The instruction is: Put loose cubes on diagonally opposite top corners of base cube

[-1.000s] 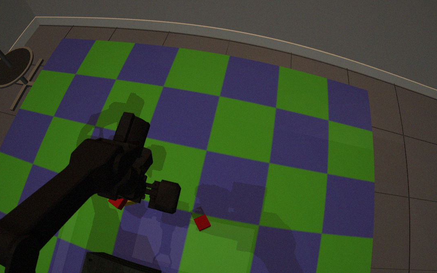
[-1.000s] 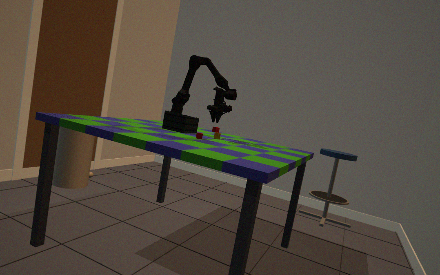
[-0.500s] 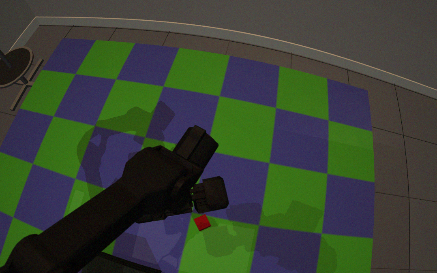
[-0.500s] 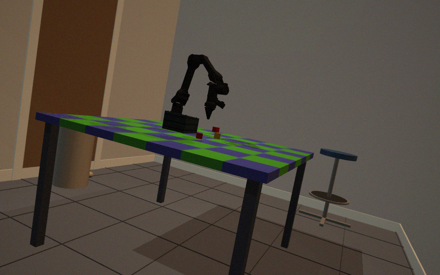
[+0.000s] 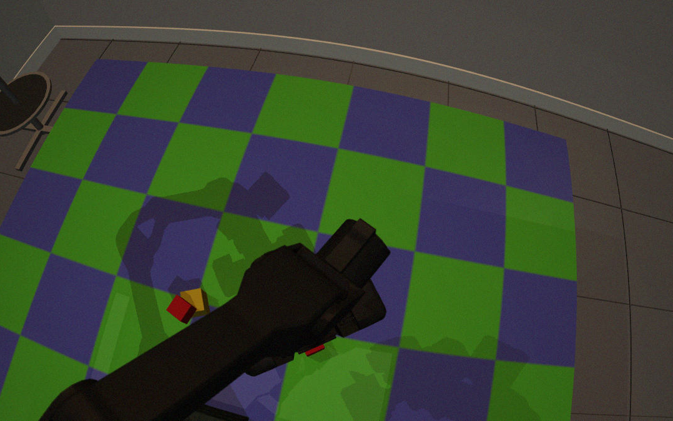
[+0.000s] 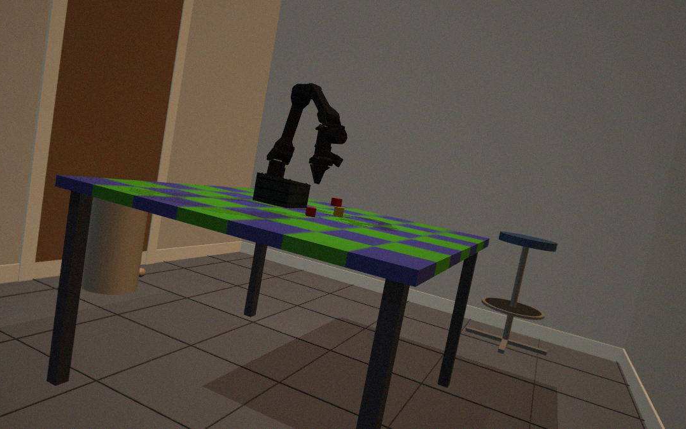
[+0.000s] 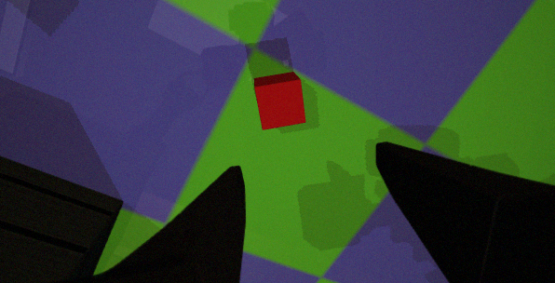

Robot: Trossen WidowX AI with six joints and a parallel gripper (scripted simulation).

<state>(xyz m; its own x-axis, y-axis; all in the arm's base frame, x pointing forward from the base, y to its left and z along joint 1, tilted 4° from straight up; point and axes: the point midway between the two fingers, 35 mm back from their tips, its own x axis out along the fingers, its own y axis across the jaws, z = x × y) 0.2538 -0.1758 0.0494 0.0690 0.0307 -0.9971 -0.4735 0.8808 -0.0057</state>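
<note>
A red cube [image 5: 179, 308] [image 6: 336, 202] sits on top of the orange base cube [image 5: 197, 299] [image 6: 338, 212], over one corner and offset from its middle. It looks level in the exterior view. The second red cube [image 5: 314, 349] [image 6: 310, 211] [image 7: 280, 104] lies on the table; the arm hides most of it in the top view. My gripper [image 6: 317, 182] [image 7: 309, 164] is open and empty, pointing down and hanging above this second cube. In the wrist view the cube shows beyond the fingertips, left of the middle between them. The base cube is out of the wrist view.
The dark box under the arm [image 6: 280, 191] [image 7: 51, 222] stands beside the second red cube, at the lower left in the wrist view. The forearm [image 5: 171, 361] passes close to the base cube in the top view. The table top [image 5: 464, 220] is green and purple checkered.
</note>
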